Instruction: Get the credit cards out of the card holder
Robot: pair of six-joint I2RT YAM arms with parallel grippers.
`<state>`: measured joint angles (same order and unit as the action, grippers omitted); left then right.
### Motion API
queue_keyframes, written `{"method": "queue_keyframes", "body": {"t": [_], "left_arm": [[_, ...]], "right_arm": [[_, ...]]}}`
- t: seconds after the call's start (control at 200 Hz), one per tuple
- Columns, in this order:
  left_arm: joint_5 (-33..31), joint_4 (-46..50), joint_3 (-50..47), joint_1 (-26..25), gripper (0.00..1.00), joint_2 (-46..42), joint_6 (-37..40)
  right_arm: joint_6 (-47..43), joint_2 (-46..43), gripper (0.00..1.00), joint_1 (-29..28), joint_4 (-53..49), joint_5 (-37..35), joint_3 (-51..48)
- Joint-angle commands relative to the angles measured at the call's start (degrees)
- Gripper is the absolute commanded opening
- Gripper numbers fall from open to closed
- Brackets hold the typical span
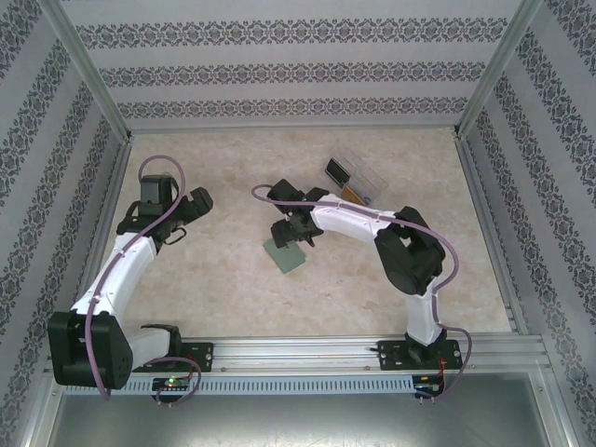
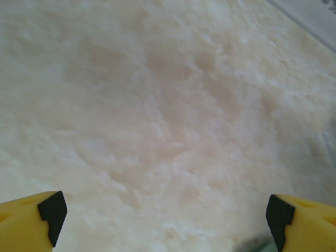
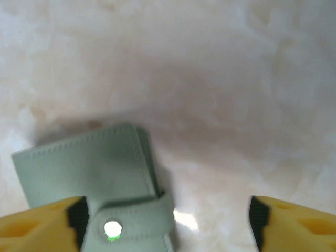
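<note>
Left gripper (image 2: 165, 212), jaws spread and holding nothing, hangs over the tabletop (image 1: 233, 298) near its left edge, while right gripper (image 3: 168, 215), also spread and empty, hangs over one closed grey-green holder (image 3: 84, 163) mid-table, one clear box (image 1: 358, 177) lying toward the far edge.

No text, number, brand or sign can be read anywhere. The dark patch on the clear box (image 1: 358, 179), just right of centre toward the worktop's far edge, is too small to tell whether it bears print. The card holder (image 3: 84, 163) shows plain grey-green cloth, stitching and a snap, with no lettering. The walls (image 1: 279, 74) carry ornamental bands, not letters.
</note>
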<state>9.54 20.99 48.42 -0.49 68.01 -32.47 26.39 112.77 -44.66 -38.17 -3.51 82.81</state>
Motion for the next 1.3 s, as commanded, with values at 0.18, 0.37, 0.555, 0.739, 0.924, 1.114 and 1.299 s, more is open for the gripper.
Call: {"method": "queue_keyframes", "body": {"t": [0.18,0.37,0.555,0.739,0.924,1.114,1.299], "left_arm": [[19.0,-5.5,-7.0,-5.2,0.93,4.1,-11.0],[22.5,-4.3,-8.0,-11.5,0.85,6.0,-12.0],[26.1,-8.9,-10.6,-14.3,0.71,9.5,-15.6],[30.4,-14.4,-10.7,-15.3,0.49,16.2,-17.0],[29.2,-16.8,-11.1,-15.8,0.46,18.0,-17.6],[29.5,-19.2,-10.5,-15.8,0.43,20.8,-17.5],[30.8,-19.5,-10.0,-15.8,0.39,22.3,-17.9]], "right_arm": [[17.0,-4.8,0.57,-0.2,6.8,7.1,-9.8],[20.4,-4.0,0.44,-3.1,9.4,9.1,-10.8],[22.3,-1.9,0.37,-3.1,14.1,12.1,-10.4],[21.5,-0.8,0.36,-2.6,16.7,13.1,-8.8],[17.0,-6.5,0.39,-1.2,14.4,8.3,-11.2],[14.8,-4.7,0.33,0.7,15.3,12.6,-10.7],[14.6,-1.8,0.27,0.4,15.8,14.5,-9.3]]}}
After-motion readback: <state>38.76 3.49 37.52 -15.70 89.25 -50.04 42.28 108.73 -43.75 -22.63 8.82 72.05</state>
